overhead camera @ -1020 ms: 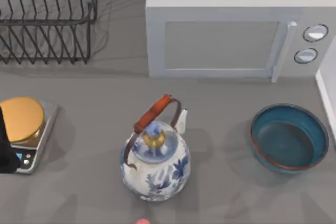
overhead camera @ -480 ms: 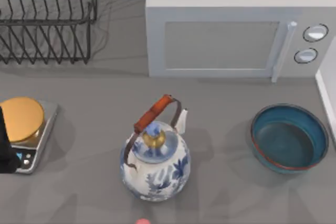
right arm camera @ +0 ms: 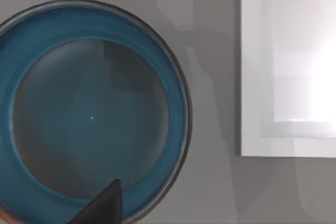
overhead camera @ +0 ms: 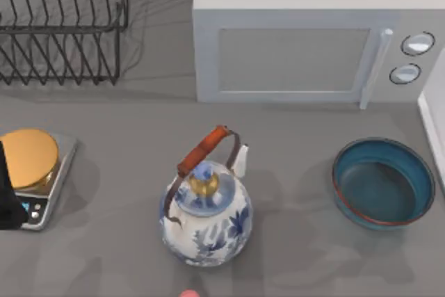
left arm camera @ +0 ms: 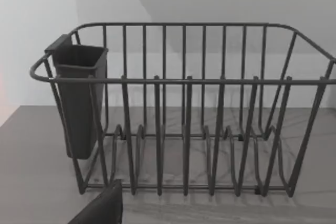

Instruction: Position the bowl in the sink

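From above, the round, deep teal-blue bowl with a thin reddish-brown rim point(overhead camera: 382, 182) sits on the grey counter point(overhead camera: 111, 241) at the right side. It is close to a white edge point(overhead camera: 432, 126) that I think is the sink. The bowl is not in the sink yet. The blue-and-white flowered teapot with a brown handle point(overhead camera: 206, 217) stands in the middle, well apart from the bowl. A small silver kitchen scale with a gold round top point(overhead camera: 31, 172) is at the left. A black wire dish rack point(overhead camera: 62, 26) and a pale grey microwave point(overhead camera: 299, 39) are at the back. A dark shape at the left edge point(overhead camera: 7, 193) is probably part of my left arm, parked beside the scale. In the last second none of these things has moved. Only the soft shadows on the counter in front of the bowl have shifted a bit. So I think an arm is moving up above, but the job has hardly begun. In the left wrist view, the dish rack stands in front, and a dark tip of the left gripper point(left arm camera: 102, 208) pokes in. In the right wrist view, the bowl lies right below, empty, with the white edge just beside it, and a dark tip of the right gripper point(right arm camera: 102, 205) hangs over the bowl's rim. I cannot tell if either gripper is open or closed.
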`<action>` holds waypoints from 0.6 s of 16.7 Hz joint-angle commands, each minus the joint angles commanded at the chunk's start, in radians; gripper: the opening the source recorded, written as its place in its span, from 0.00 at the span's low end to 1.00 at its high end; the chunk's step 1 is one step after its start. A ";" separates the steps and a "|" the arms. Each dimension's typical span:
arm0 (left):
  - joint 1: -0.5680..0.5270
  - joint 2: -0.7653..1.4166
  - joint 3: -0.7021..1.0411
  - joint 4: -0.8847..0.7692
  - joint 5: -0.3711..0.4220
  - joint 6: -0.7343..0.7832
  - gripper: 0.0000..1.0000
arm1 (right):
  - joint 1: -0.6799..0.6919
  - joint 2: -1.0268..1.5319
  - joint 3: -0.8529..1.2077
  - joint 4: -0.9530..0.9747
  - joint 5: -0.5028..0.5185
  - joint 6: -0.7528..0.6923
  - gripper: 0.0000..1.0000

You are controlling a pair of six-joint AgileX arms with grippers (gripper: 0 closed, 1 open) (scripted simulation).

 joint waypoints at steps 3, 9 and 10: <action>0.000 0.000 0.000 0.000 0.000 0.000 1.00 | 0.025 0.230 0.187 -0.168 0.000 0.026 1.00; 0.000 0.000 0.000 0.000 0.000 0.000 1.00 | 0.055 0.511 0.427 -0.357 -0.002 0.059 1.00; 0.000 0.000 0.000 0.000 0.000 0.000 1.00 | 0.057 0.525 0.440 -0.367 -0.003 0.060 1.00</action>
